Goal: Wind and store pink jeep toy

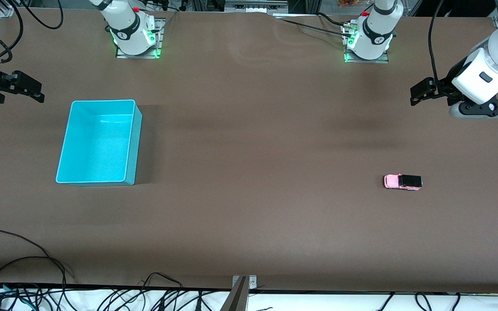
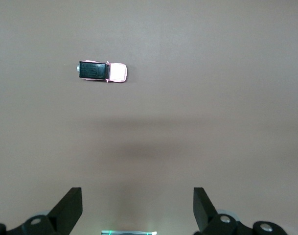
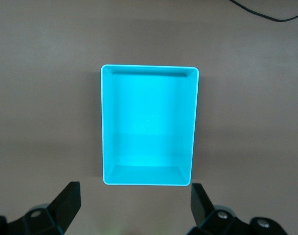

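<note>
Two white arms, glossy rounded shells with black joint bands. Bases bolted on metal plates, green lights glowing at their edges, small red buttons near the top. Black cables trail off each. Left pincer [image 1: 422, 93] and right pincer [image 1: 26, 88] black, with wedge-shaped fingers [image 2: 70, 208].

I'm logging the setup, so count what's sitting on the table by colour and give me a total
Pink: 1, the pink jeep toy, toward the left arm's end.
Turquoise: 1, the bin, toward the right arm's end, nothing in it.
Total: 2.
</note>
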`<act>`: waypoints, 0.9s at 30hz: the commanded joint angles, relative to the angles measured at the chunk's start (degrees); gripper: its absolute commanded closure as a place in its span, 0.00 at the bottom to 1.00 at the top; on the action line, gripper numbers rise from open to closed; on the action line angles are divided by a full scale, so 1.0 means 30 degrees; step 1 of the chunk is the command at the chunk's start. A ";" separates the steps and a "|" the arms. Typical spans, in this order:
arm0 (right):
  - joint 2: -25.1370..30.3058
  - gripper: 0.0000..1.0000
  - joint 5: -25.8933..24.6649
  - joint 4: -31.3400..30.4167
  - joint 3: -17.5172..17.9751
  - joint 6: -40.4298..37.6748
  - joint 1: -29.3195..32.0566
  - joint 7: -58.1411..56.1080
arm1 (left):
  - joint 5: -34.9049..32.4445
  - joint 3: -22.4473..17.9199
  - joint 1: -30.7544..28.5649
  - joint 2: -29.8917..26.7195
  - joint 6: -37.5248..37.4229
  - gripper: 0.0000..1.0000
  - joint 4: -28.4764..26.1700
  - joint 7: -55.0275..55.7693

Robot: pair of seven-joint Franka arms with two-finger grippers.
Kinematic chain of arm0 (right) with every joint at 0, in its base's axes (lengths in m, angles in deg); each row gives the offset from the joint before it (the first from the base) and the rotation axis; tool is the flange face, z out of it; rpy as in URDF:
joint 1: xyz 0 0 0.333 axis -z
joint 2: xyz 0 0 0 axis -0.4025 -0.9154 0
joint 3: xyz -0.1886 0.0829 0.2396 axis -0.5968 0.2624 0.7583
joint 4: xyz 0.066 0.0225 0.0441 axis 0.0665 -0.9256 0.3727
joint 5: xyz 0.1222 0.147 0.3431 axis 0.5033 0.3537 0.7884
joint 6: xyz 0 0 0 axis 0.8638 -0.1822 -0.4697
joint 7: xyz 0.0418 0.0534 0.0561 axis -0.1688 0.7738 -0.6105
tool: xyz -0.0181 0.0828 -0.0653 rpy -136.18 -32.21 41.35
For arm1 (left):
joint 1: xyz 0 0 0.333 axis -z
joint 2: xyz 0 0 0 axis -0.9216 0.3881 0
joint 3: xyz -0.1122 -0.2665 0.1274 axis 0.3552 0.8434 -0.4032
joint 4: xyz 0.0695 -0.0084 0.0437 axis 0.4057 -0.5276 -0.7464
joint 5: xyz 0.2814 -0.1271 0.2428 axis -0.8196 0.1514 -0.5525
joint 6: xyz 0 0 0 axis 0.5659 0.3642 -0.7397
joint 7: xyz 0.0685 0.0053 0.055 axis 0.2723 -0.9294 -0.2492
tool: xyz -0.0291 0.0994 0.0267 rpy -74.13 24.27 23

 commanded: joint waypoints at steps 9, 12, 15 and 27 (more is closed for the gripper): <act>-0.0001 0.00 -0.0111 0.0195 0.0276 -0.0181 0.0301 -0.0146 | -0.0433 -0.0428 -0.0372 0.1459 -0.0385 0.00 0.0734 -1.0089; 0.0028 0.00 -0.0139 0.0195 0.0276 -0.0181 0.0301 -0.0146 | -0.0375 -0.0428 -0.0956 0.1810 -0.0326 0.00 0.0734 -1.2171; -0.0001 0.00 -0.0140 0.0195 0.0276 -0.0181 0.0301 -0.0146 | -0.0433 -0.0399 -0.1485 0.1987 0.0053 0.00 0.0734 -1.4075; -0.0001 0.00 -0.0139 0.0195 0.0276 -0.0181 0.0301 -0.0146 | -0.1370 -0.0399 -0.1955 0.4152 0.3683 0.00 0.0353 -2.1164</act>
